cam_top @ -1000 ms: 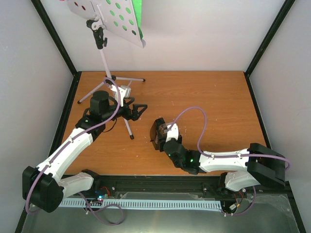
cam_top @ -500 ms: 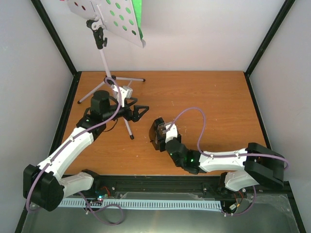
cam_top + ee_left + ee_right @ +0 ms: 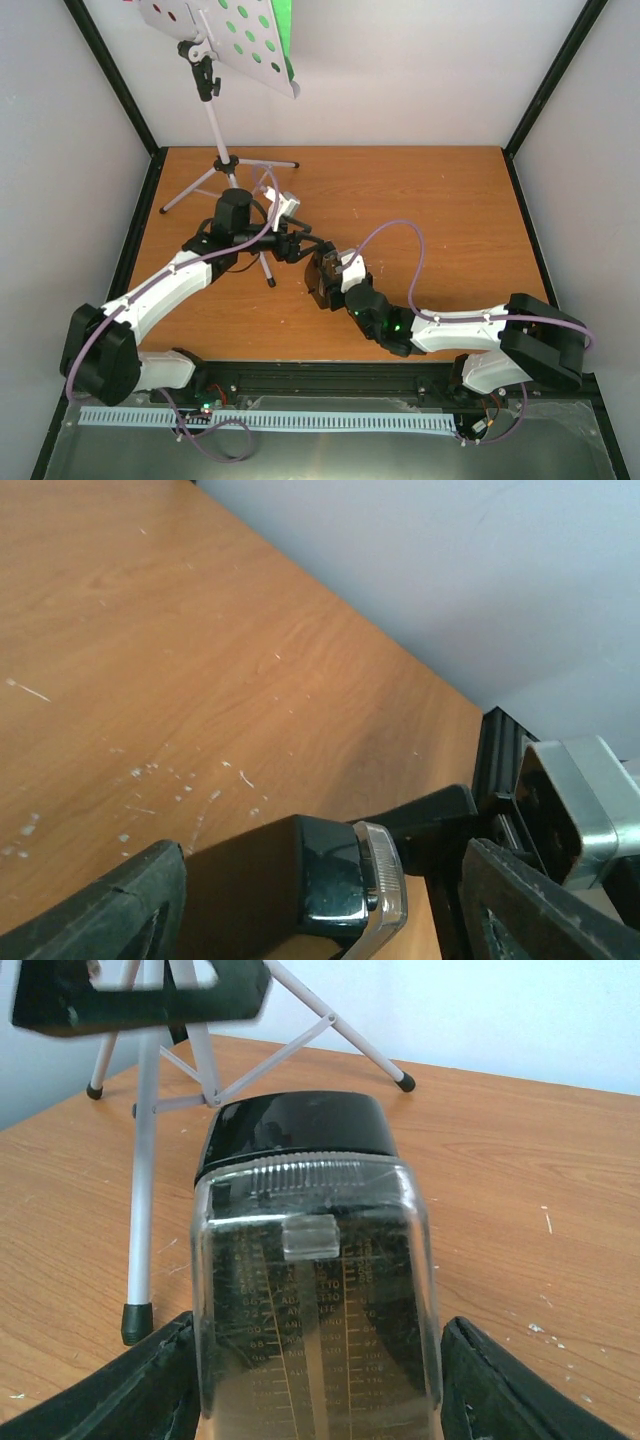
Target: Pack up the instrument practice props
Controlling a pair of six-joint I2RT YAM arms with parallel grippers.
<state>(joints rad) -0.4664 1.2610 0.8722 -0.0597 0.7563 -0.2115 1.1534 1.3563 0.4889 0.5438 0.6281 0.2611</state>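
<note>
- The metronome (image 3: 310, 1260) is held at the middle of the overhead view by the right gripper (image 3: 315, 1345), whose fingers are pressed against both flanks of its clear cover.
- The left gripper (image 3: 325, 890) is set wide around the metronome's black top end. A gap is seen on one side, so nothing is judged to be gripped by it yet.
- The metronome could be twisted or slipped if the left fingers are closed off-centre against the other grip. The cover looks slick and might be popped loose.
- A drop is to be feared if the right hold is released before the left one is firm.
- The music stand (image 3: 213, 120) is placed at the upper left, with a green sheet (image 3: 284, 30) on its desk. Its nearest leg (image 3: 268, 265) runs just beside the left wrist, so the top-heavy stand could be tipped by a sideways swing.
- The purple cable (image 3: 400, 235) is looped near the right wrist and could be snagged.
- Open room is offered toward the right and upper right of the table (image 3: 450, 190). At the upper left, movement is hemmed in by the stand, the table edge and the walls.
</note>
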